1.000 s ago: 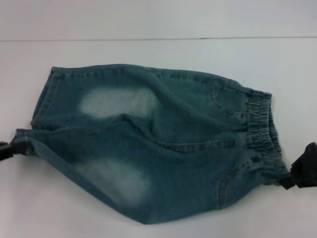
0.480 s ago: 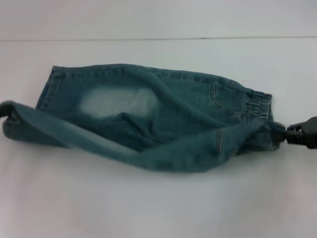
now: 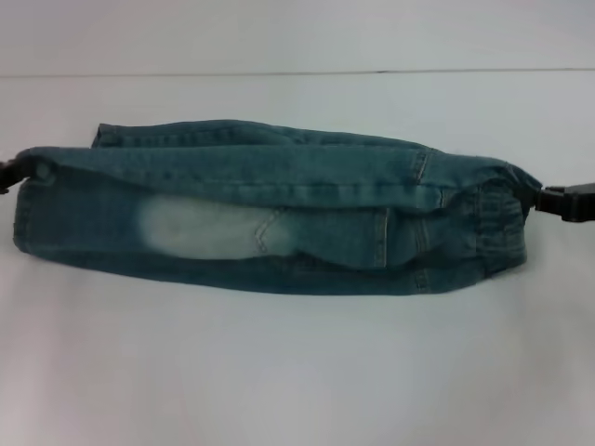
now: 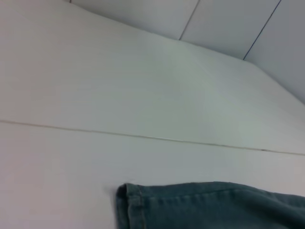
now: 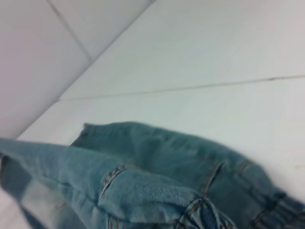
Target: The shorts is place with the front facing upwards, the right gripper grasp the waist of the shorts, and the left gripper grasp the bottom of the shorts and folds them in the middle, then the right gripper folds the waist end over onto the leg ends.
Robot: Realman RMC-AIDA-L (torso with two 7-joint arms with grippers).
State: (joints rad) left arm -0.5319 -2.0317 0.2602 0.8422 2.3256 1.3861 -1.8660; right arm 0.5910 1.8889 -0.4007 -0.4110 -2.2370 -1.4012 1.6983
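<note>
The shorts (image 3: 270,209) lie across the table (image 3: 297,372), waist (image 3: 497,218) rightward, bottom (image 3: 33,209) leftward.

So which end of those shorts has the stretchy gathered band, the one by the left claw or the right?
The end at the right gripper: the waist is puckered elastic there. The end by the left gripper is flat, stitched hem.

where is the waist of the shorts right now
In the head view the waist is at the right end of the half-folded shorts, beside the right gripper, which holds that end at the picture's right edge.
</note>
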